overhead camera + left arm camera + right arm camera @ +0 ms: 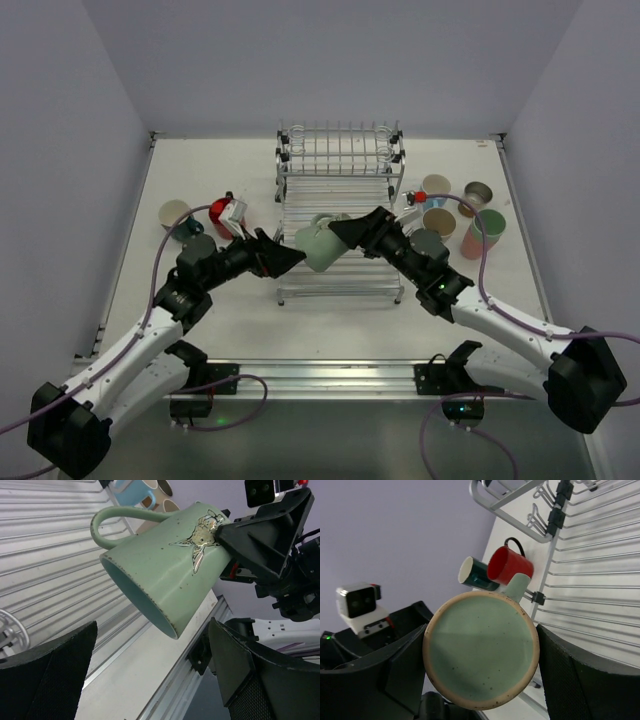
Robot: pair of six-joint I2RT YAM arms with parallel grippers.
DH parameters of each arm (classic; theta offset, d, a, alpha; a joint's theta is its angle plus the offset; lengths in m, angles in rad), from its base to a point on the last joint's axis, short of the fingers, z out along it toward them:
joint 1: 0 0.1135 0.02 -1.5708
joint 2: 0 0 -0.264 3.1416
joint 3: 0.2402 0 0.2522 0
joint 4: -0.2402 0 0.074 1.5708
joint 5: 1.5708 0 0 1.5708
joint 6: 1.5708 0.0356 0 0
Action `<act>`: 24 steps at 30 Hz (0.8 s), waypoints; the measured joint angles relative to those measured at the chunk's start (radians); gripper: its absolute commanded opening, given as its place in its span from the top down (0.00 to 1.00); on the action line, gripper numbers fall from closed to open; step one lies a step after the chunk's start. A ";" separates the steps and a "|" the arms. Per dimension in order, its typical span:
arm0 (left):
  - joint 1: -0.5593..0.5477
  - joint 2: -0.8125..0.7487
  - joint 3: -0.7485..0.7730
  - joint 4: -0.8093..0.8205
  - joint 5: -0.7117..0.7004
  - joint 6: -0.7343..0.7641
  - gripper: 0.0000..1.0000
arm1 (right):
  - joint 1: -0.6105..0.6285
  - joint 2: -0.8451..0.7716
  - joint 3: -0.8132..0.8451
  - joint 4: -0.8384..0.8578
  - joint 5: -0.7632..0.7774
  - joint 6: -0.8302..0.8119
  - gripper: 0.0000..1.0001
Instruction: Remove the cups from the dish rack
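Observation:
My right gripper (338,236) is shut on a mint green mug (320,244) and holds it tilted above the front of the dish rack's lower tray (340,285). In the right wrist view the mug's base (481,647) fills the gap between the fingers (580,680). My left gripper (290,260) is open, its tips just left of the mug's mouth and apart from it. In the left wrist view the mug (170,570) hangs above and between the open fingers (50,675), with the right gripper (257,532) clamped on its base end.
A dark teal cup (192,229) and a red mug (222,208) lie left of the rack. Several cups (438,220) stand right of it, among them a pink one (483,232). The rack's upper shelf (340,150) holds no cups.

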 measured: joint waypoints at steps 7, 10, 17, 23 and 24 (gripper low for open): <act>-0.106 0.095 -0.040 0.206 0.014 -0.114 0.14 | -0.005 0.011 -0.011 0.109 -0.070 0.081 0.86; -0.139 0.113 -0.045 0.282 0.019 -0.144 0.21 | -0.005 0.032 -0.022 0.166 -0.098 0.111 0.86; -0.172 0.117 -0.048 0.401 -0.003 -0.195 0.68 | -0.007 0.079 -0.060 0.288 -0.140 0.192 0.85; -0.183 0.113 -0.046 0.466 -0.032 -0.195 1.00 | -0.014 0.097 -0.076 0.414 -0.159 0.267 0.75; -0.183 0.113 -0.046 0.470 -0.035 -0.187 1.00 | -0.014 0.101 -0.078 0.420 -0.160 0.276 0.61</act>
